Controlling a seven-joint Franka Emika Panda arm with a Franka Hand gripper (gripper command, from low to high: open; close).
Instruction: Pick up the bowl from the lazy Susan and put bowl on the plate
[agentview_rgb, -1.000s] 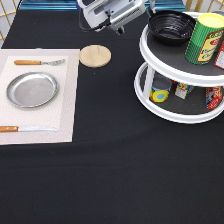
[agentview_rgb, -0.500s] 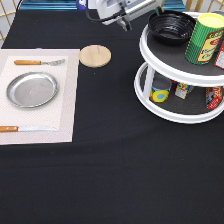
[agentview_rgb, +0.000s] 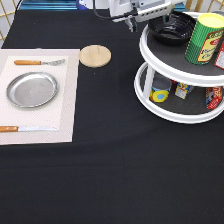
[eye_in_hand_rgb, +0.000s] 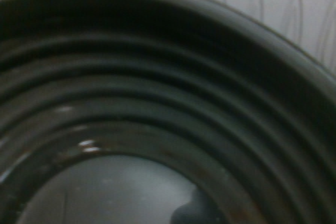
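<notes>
Arm (agentview_rgb: 142, 10) moved rightward over bowl (agentview_rgb: 172, 27) | wrist: bowl's ribbed inside (eye_in_hand_rgb: 150, 125) | jaws: open

The gripper (agentview_rgb: 132, 22) sits at the exterior view's top, right of centre, its pale grey body lying nearly level and reaching toward the exterior view's right. A short dark tip hangs below its underside; it may be a finger, and the jaws stand open. A dark cable curves off behind it.
</notes>
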